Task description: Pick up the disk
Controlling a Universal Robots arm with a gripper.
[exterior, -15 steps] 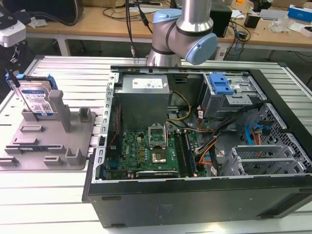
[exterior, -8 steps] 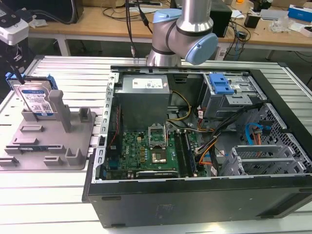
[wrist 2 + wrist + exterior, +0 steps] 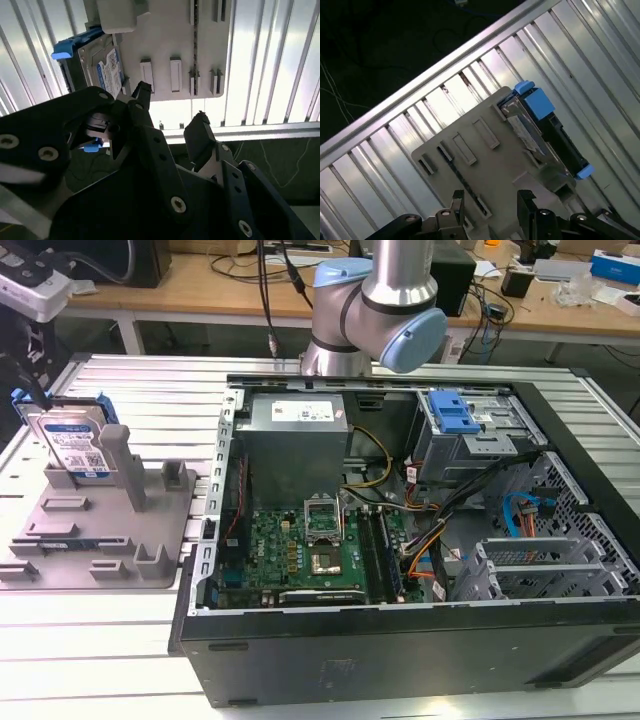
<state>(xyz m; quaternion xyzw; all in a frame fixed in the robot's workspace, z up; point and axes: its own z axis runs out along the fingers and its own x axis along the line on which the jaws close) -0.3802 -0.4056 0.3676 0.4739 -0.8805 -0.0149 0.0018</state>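
Slatted metal table [image 3: 100, 660] bearing open computer case [image 3: 400, 540] and, toward the exterior view's left, grey slotted tray [image 3: 100, 540]; disk [image 3: 75, 445] standing on edge in the tray's rear left slot, blue rails along its sides; gripper [image 3: 171, 102] over the tray, clear of the disk, fingers spread wide, holding nothing

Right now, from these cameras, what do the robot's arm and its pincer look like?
The arm is made of round silver metal segments with pale blue caps on the joints. The pincer is matte black, built of angular linked plates fastened with silver screw heads, and ends in two narrow tapered fingers.
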